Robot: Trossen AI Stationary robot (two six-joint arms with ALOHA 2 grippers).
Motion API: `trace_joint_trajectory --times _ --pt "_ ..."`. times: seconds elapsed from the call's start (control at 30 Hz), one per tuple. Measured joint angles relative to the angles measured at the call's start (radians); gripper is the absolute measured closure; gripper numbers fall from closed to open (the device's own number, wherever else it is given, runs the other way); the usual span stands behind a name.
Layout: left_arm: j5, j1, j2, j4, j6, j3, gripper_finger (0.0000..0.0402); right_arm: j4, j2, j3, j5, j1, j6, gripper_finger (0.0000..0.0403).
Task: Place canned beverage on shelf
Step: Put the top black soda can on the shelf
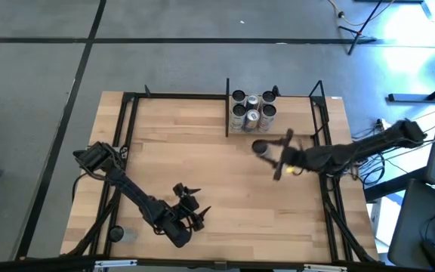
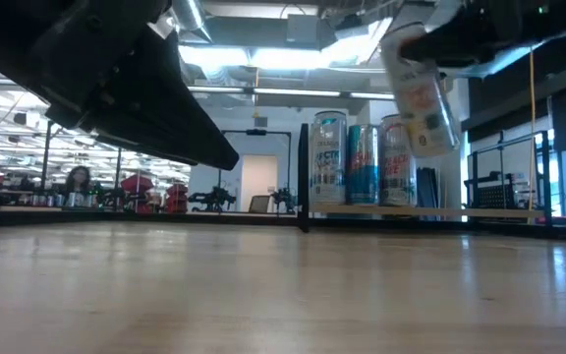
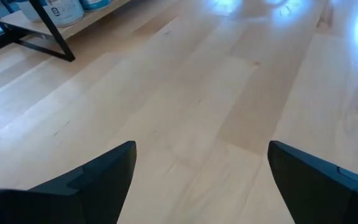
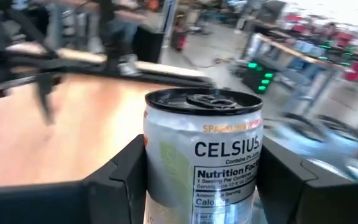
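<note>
Right gripper (image 4: 197,180) clamps a Celsius can (image 4: 202,155), lifted just before the shelf (image 1: 278,132). Left gripper (image 3: 197,180) hangs wide open, empty.

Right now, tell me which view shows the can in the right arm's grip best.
The right wrist view: the Celsius can fills the frame between the dark fingers, label readable. The low view shows it tilted, held above the table. The high view shows only its top. The left wrist view misses it.
</note>
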Motion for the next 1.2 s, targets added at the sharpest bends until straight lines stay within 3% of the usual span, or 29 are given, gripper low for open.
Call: trace_joint_trajectory --times 0.17,0.43,0.83,1.2 --pt "-0.001 0.002 0.0 -0.003 0.003 0.0 0.0052 -0.055 -0.198 -0.086 -0.041 -0.154 -0.009 0.02" --pt "-0.001 0.002 0.0 -0.005 0.017 0.0 0.0052 -0.092 -0.368 -0.155 -0.233 -0.42 -0.003 0.02" --pt "0.003 0.001 0.0 -0.004 0.019 0.0 0.0052 -0.176 -0.457 -0.158 -0.372 -0.659 0.0 0.02" --pt "0.003 0.001 0.0 -0.004 0.025 0.0 0.0052 -0.165 -0.445 -0.157 -0.531 -0.909 0.022 0.02"
